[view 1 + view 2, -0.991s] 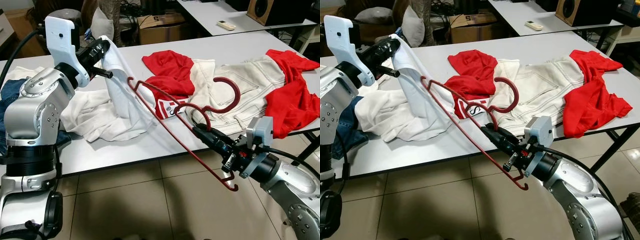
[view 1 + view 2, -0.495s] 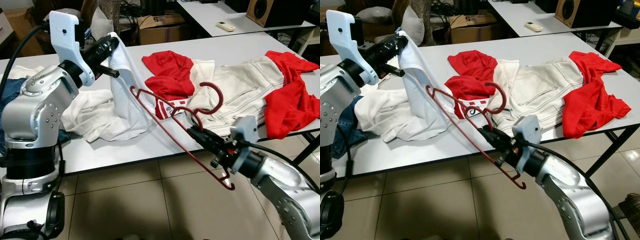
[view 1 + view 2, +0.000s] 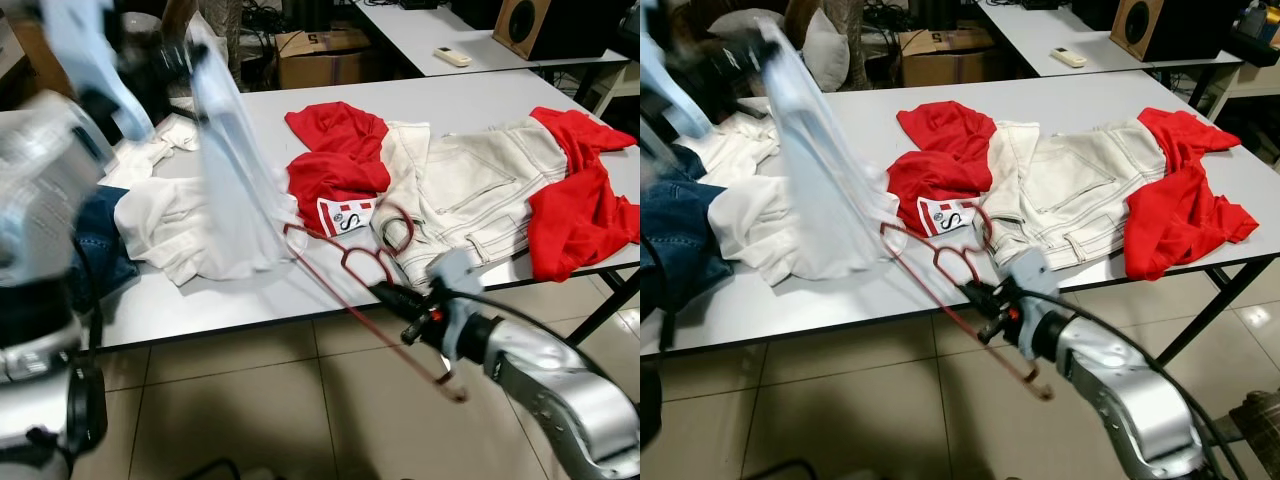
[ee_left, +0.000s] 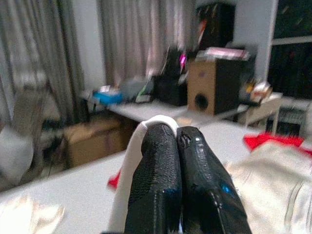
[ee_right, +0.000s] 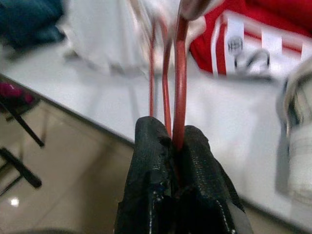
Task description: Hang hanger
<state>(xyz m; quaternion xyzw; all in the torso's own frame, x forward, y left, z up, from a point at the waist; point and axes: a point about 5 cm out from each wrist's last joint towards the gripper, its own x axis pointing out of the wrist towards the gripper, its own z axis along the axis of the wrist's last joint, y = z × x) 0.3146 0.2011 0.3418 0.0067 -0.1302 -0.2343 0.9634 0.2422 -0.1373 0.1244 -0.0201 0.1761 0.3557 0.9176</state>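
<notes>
So the right gripper (image 5: 178,146) is clamped tight on the red hanger (image 3: 345,275), which sits lower middle of the frame, just past the front edge of the white table (image 3: 250,300). Its hook end (image 3: 398,228) is up over the cream jeans (image 3: 480,185), and one shoulder tip touches the white shirt (image 3: 225,180). The left gripper (image 4: 178,141), upper left and pretty blurry, has its fingers pressed together on a fold of that shirt, holding it up off the table. Red tops (image 3: 335,150) lie on both sides of the jeans, dark denim (image 3: 95,240) at far left.
</notes>
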